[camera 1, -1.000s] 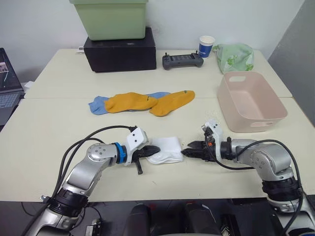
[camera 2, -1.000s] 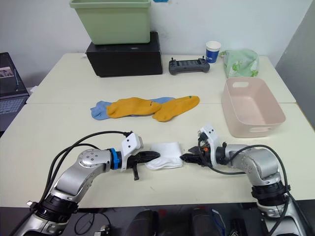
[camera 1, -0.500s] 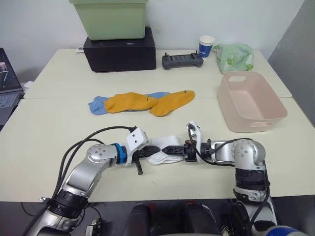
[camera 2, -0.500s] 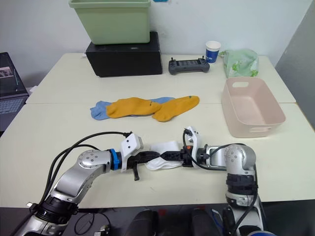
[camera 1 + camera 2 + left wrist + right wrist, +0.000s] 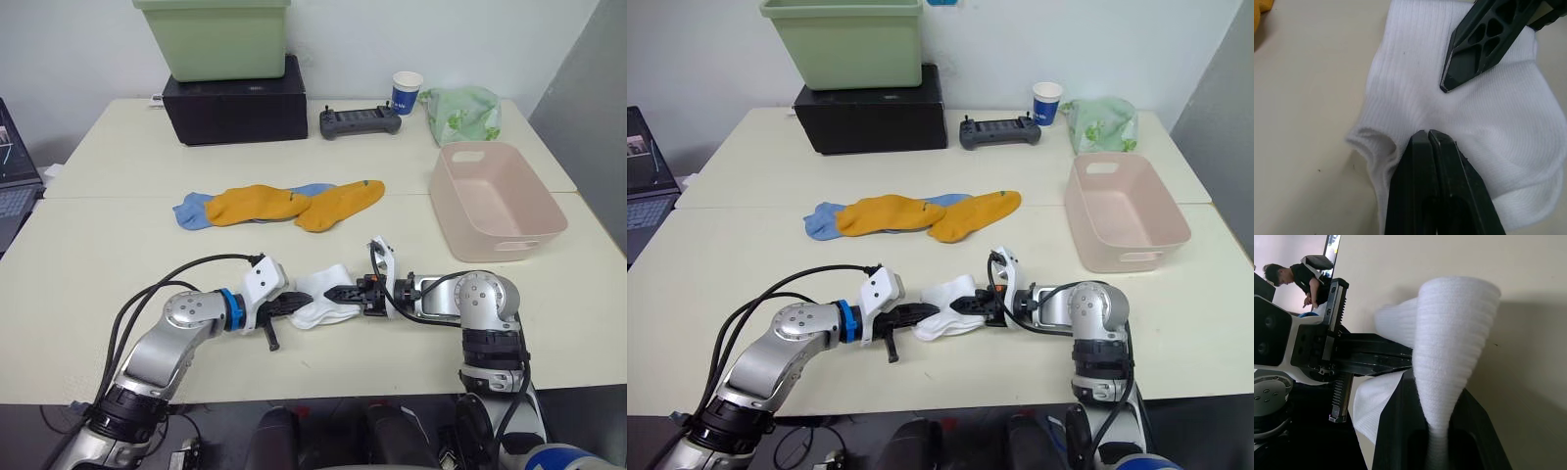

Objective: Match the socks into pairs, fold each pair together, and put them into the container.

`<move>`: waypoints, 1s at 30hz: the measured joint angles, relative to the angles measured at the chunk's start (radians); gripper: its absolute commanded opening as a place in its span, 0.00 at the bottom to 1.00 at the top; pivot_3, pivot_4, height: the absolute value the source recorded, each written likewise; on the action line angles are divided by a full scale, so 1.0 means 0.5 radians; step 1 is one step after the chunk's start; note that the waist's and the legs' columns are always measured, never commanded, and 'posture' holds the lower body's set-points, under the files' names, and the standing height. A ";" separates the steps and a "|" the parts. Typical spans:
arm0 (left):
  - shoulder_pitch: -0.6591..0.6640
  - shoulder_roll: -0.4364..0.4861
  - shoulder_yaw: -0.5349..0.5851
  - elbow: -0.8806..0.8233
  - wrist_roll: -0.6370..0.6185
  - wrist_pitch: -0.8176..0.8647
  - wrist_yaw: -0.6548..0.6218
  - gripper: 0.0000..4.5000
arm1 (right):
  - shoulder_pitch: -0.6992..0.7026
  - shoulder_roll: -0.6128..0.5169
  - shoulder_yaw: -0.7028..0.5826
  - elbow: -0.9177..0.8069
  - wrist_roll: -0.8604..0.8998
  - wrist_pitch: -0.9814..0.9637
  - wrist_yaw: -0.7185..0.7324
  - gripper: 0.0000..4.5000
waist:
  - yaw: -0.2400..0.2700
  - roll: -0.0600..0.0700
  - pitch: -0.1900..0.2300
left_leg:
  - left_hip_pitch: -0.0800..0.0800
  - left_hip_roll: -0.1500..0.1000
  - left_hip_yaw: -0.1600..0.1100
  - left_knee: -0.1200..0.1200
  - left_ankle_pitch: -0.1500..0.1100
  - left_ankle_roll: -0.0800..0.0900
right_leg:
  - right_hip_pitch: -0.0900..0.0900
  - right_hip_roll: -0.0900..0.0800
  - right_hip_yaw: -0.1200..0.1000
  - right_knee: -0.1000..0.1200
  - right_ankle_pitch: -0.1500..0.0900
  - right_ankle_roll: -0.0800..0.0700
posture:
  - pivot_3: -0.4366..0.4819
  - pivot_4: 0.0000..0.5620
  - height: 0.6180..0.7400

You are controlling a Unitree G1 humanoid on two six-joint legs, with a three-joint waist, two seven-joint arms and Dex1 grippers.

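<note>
While folding white pair, my left gripper presses closed tips down on sock middle, likely pinning it as fold anchor; my right gripper pinches raised cloth edge between jaws, opposite, tips nearly meeting over sock. Pink basket well beyond right jaws, empty. Orange socks and blue socks lie past both tips, unsorted

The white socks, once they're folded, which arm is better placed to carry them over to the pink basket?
The right. Its gripper is already shut on the white socks, and the pink basket sits on the robot's right. The left gripper, fingers shut, pins the socks on the side away from the basket.
</note>
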 measured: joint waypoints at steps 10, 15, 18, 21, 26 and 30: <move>-0.394 0.114 0.445 -0.349 -0.706 0.533 -0.084 0.56 | -0.053 -0.434 0.009 -0.399 0.012 -0.346 0.076 0.00 | 0.013 0.001 0.003 | -0.025 -0.002 -0.002 0.005 0.000 0.000 | -0.020 -0.002 -0.007 0.000 0.000 0.001 | 0.48 0.27 1.00; -0.871 -0.064 0.353 -0.257 -0.726 0.613 0.036 0.93 | -0.328 -1.030 0.039 -0.415 -0.162 -0.746 0.249 0.00 | 0.040 0.002 0.006 | -0.028 -0.006 0.000 0.006 0.000 0.000 | -0.023 -0.002 -0.010 -0.002 0.001 0.001 | 0.48 0.27 1.00; -1.168 -0.330 0.248 -0.144 -0.698 0.603 0.144 0.99 | -0.424 -1.398 0.135 -0.307 -0.382 -1.129 0.397 0.00 | 0.053 0.002 0.006 | -0.030 -0.007 0.001 0.007 0.000 0.000 | -0.021 -0.002 -0.008 -0.009 0.001 0.001 | 0.48 0.27 1.00; -1.338 -0.485 0.172 -0.007 -0.616 0.536 0.219 0.99 | -0.460 -1.621 0.244 -0.116 -0.632 -1.522 0.498 0.00 | 0.040 0.002 0.006 | -0.030 -0.007 0.006 0.005 0.000 0.000 | -0.024 0.000 -0.003 -0.011 0.001 0.000 | 0.48 0.27 1.00; -1.620 -0.726 0.102 0.375 -0.372 0.302 0.358 0.99 | -0.602 -1.951 0.429 0.376 -1.161 -2.299 0.538 0.00 | 0.035 0.004 0.007 | -0.029 -0.007 0.012 0.004 0.001 -0.002 | -0.028 0.000 0.001 -0.009 0.001 0.000 | 0.48 0.27 1.00; -1.650 -0.831 0.030 0.472 -0.331 0.280 0.330 0.99 | -0.601 -1.995 0.616 0.710 -1.483 -2.841 0.580 0.00 | 0.031 0.004 0.007 | -0.028 -0.005 0.015 0.004 0.003 -0.005 | -0.030 0.002 0.003 -0.006 0.001 0.000 | 0.48 0.27 1.00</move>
